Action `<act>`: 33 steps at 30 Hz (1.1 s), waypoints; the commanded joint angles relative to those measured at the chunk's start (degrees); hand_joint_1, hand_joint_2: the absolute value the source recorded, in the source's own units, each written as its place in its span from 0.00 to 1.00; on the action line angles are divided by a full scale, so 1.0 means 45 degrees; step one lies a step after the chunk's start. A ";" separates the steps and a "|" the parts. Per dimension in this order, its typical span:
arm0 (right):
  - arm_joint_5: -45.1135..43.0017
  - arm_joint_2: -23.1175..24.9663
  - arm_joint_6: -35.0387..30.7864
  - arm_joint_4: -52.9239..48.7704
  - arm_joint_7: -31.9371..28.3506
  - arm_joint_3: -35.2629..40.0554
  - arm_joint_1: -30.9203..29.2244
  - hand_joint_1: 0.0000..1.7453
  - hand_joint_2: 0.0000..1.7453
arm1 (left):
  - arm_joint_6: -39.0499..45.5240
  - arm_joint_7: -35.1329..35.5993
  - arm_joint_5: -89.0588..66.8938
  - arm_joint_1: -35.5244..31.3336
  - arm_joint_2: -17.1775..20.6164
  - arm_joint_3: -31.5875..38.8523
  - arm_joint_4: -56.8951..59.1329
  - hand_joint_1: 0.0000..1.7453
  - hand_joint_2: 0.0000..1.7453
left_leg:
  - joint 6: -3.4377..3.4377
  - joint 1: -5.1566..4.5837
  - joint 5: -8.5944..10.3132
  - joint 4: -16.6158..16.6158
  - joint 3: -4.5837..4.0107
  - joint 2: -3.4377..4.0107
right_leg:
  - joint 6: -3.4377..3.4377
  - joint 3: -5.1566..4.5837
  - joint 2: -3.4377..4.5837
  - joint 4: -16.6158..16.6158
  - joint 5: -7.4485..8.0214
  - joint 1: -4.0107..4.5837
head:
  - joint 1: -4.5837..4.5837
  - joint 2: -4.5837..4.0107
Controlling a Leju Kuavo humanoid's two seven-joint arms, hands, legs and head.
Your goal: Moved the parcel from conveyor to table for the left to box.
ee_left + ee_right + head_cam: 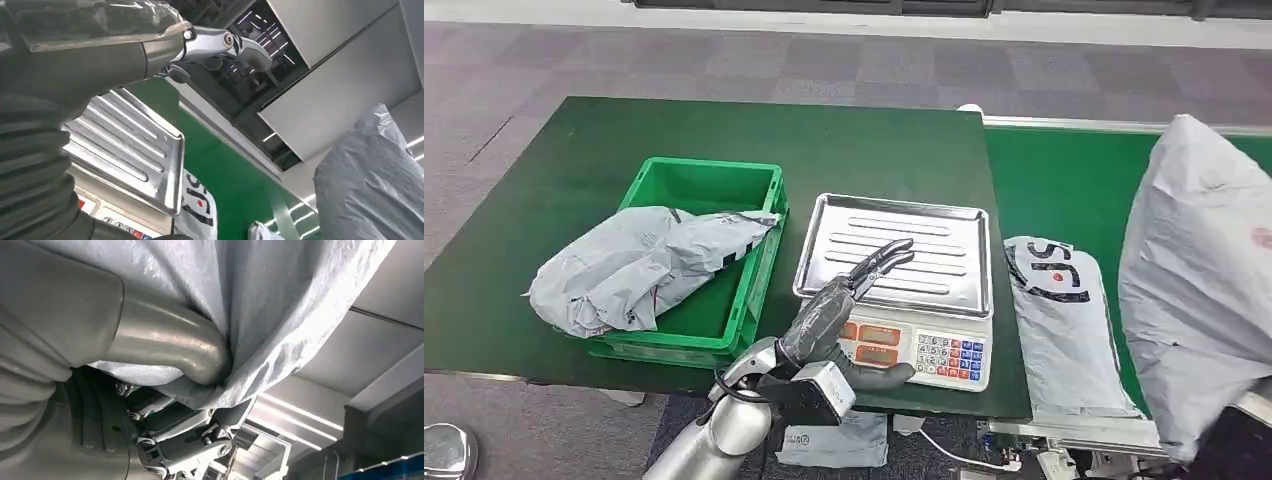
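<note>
A large grey parcel (1199, 270) hangs lifted over the green conveyor (1064, 180) at the right. My right hand (165, 350) grips it, the thumb pressed into the plastic (260, 300) with the darker fingers under a fold. The same parcel (370, 180) rises at the edge of the left wrist view. My left hand (839, 300) is open and holds nothing, its fingers (225, 45) stretched above the steel tray of the scale (894, 250). A green box (714, 168) stands on the dark green table (574, 150) left of the scale.
Another grey parcel (639, 265) lies draped over the box's left side and onto the table. A flat parcel with a black logo (1059, 320) lies on the conveyor beside the scale (130, 145). The scale's keypad (949, 355) faces the table's near edge.
</note>
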 commanded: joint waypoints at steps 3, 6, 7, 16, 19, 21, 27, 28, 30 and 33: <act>0.1242 -0.0164 0.1090 -0.0114 0.0725 0.0566 0.0089 1.00 1.00 | 0.0133 -0.0654 0.0379 0.0040 0.0241 -0.0033 -0.0725 0.00 1.00 | -0.0004 0.0005 -0.0005 -0.0011 0.0012 0.0023 | -0.0010 0.0009 0.0020 -0.0013 0.0003 0.0007 | 0.0000 0.0000; 0.1479 -0.0188 0.1320 0.0194 0.0952 0.0543 0.0044 1.00 1.00 | 0.0261 -0.0898 0.0574 0.0042 0.0195 0.0091 -0.0827 0.00 1.00 | -0.0003 0.0007 0.0000 -0.0014 0.0016 0.0015 | -0.0008 0.0016 0.0016 -0.0019 0.0007 0.0009 | 0.0000 0.0000; 0.1512 -0.0180 0.1355 0.0187 0.0990 0.0531 0.0057 1.00 1.00 | 0.0319 -0.0985 0.0619 0.0056 0.0191 0.0108 -0.0905 0.00 1.00 | -0.0004 0.0015 0.0003 -0.0020 0.0019 0.0020 | -0.0012 0.0023 0.0019 -0.0031 0.0013 0.0017 | 0.0000 0.0000; 0.1578 -0.0058 0.1704 -0.0051 0.1000 0.0441 0.0095 1.00 1.00 | 0.0334 -0.1070 0.0683 0.0016 0.0082 0.0045 -0.0818 0.00 1.00 | -0.0002 0.0004 -0.0001 -0.0016 0.0013 0.0018 | -0.0009 0.0016 0.0014 -0.0019 0.0006 0.0005 | 0.0000 0.0000; 0.1534 -0.0055 0.1701 -0.0016 0.0985 0.0436 0.0122 1.00 1.00 | 0.0319 -0.1058 0.0651 0.0030 0.0115 0.0022 -0.0803 0.00 1.00 | -0.0005 0.0012 0.0003 -0.0029 0.0026 0.0018 | -0.0014 0.0031 0.0013 -0.0036 0.0011 0.0014 | 0.0000 0.0000; 0.1497 -0.0066 0.1714 0.0003 0.0965 0.0450 0.0142 1.00 1.00 | 0.0322 -0.1056 0.0646 0.0034 0.0136 0.0029 -0.0824 0.00 1.00 | -0.0003 0.0007 0.0000 -0.0017 0.0014 0.0016 | -0.0009 0.0017 0.0012 -0.0020 0.0007 0.0008 | 0.0000 0.0000; 0.1527 -0.0104 0.1753 0.0163 0.0962 0.0573 0.0020 1.00 1.00 | 0.0309 -0.1028 0.0612 0.0089 0.0198 0.0045 -0.0863 0.00 1.00 | -0.0006 0.0014 0.0003 -0.0038 0.0034 0.0034 | -0.0015 0.0035 0.0028 -0.0046 0.0017 0.0016 | 0.0000 0.0000; 0.1550 -0.0103 0.1742 0.0147 0.0994 0.0572 0.0033 1.00 1.00 | 0.0307 -0.1025 0.0609 0.0092 0.0206 0.0029 -0.0821 0.00 1.00 | -0.0004 0.0011 -0.0002 -0.0016 0.0016 0.0023 | -0.0009 0.0019 0.0020 -0.0022 0.0008 0.0013 | 0.0000 0.0000; 0.1551 -0.0105 0.1741 0.0144 0.0996 0.0568 0.0035 1.00 1.00 | 0.0307 -0.1025 0.0609 0.0101 0.0208 0.0027 -0.0813 0.00 1.00 | -0.0005 0.0011 0.0002 -0.0030 0.0029 0.0031 | -0.0014 0.0031 0.0026 -0.0037 0.0013 0.0013 | 0.0000 0.0000; 0.1551 -0.0105 0.1741 0.0144 0.0996 0.0568 0.0035 1.00 1.00 | 0.0307 -0.1025 0.0609 0.0101 0.0208 0.0027 -0.0813 0.00 1.00 | -0.0005 0.0013 -0.0001 -0.0026 0.0026 0.0029 | -0.0013 0.0028 0.0024 -0.0032 0.0011 0.0014 | 0.0000 0.0000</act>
